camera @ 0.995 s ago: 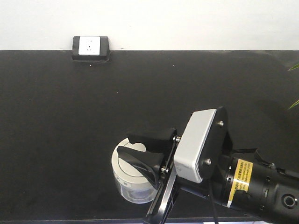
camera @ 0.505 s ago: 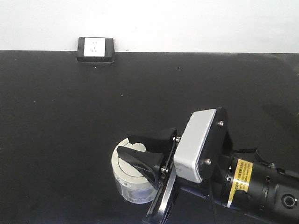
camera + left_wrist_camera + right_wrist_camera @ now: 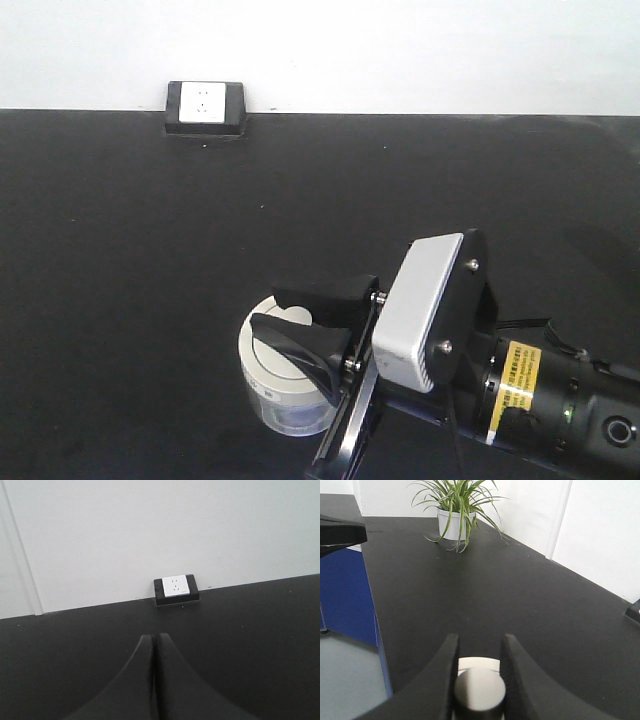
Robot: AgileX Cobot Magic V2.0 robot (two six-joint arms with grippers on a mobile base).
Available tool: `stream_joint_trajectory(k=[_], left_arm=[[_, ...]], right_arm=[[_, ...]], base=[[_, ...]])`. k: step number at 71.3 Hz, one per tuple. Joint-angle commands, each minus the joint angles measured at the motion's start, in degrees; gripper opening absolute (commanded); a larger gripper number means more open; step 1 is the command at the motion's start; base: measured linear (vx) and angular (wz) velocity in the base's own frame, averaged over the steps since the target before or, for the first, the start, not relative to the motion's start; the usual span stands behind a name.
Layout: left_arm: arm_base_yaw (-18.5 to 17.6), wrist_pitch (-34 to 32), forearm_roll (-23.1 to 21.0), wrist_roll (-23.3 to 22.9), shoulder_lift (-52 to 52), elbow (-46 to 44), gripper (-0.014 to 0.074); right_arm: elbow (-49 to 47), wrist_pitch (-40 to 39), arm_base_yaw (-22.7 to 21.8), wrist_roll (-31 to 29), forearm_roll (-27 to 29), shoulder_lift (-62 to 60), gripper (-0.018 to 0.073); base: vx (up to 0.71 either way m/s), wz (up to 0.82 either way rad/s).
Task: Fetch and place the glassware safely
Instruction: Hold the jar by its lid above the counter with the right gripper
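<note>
A right pincer with black fingers reaches in from the lower right over a matte black desk. Directly beneath its fingers is a small squat clear glass jar topped by a round cream-white lid. In the right wrist view the two fingers are clamped on either side of the lid's raised knob. I cannot tell whether the jar rests on the desk or hangs just above it.

The left pincer holds nothing, and its fingers are pressed together.

The jar looks light, rigid, smooth and breakable. The knob is probably a narrow, slippery hold. If the lid only sits loose, the glass body could drop away, so gripping the walls below the lid seems safer.

A yellow label on the arm behind the right pincer carries black print too small to read. Far ahead of the left pincer, a white wall socket in a black frame shows no lettering. Beyond the right pincer stands a green spiky plant in a white pot.
</note>
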Motion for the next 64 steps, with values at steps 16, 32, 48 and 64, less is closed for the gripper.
stream_joint_trajectory(k=[16, 32, 48, 64], left_arm=[[-0.09, -3.84, -0.31, -0.43, 0.50, -1.37, -0.0007], [-0.09, -3.84, -0.31, -0.43, 0.50, -1.37, -0.0007], [-0.09, -3.84, -0.31, -0.43, 0.50, -1.37, -0.0007], [-0.09, -3.84, -0.31, -0.43, 0.50, -1.37, -0.0007]], right_arm=[[-1.81, -4.85, 0.00, -0.26, 1.16, -1.40, 0.0000], [-1.81, -4.85, 0.00, -0.26, 1.16, -1.40, 0.0000], [-1.81, -4.85, 0.00, -0.26, 1.16, -1.40, 0.0000], [-1.87, -5.46, 0.00, -0.26, 1.27, -1.40, 0.0000]], base=[[0.01, 0.01], [0.00, 0.00], [0.00, 0.00], [0.00, 0.00]])
